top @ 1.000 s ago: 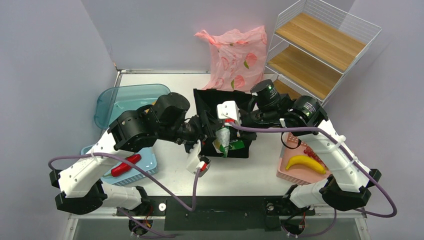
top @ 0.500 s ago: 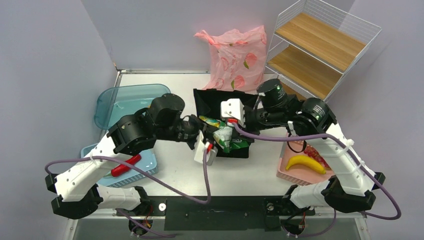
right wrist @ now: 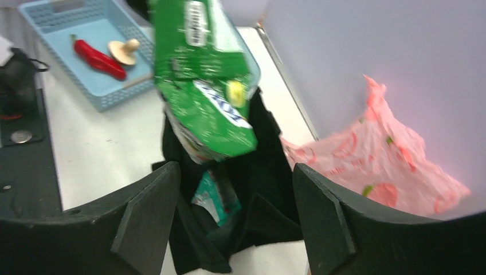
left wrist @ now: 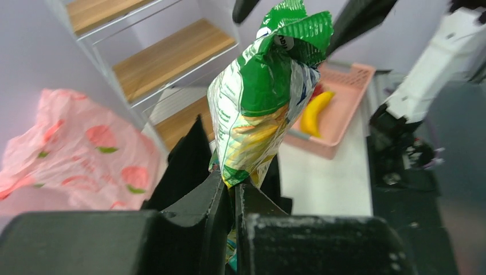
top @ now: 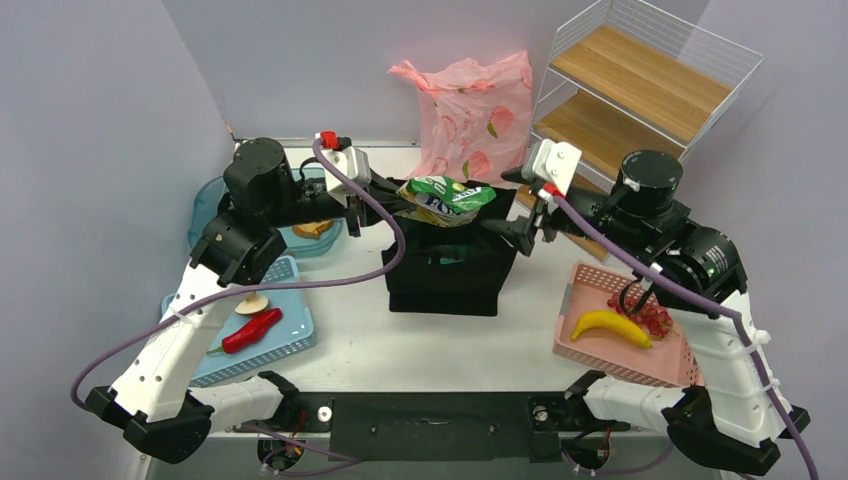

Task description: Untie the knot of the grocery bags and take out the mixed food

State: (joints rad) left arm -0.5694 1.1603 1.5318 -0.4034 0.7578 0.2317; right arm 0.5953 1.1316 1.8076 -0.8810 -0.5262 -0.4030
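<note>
Left wrist view: I am pinching the probably light, slippery green foil snack packet [left wrist: 263, 109] by its end in my left gripper [left wrist: 234, 189], above the black fabric tote [top: 445, 275], my right gripper [right wrist: 235, 206] gaping empty nearby.

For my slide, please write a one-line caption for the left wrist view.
Left gripper shut on a green snack packet held above the black tote; pink basket with banana behind.

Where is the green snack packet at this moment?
The green snack packet hangs at the centre of the top view, above the black tote, pinched by the left claw, with the pink bag behind.
</note>
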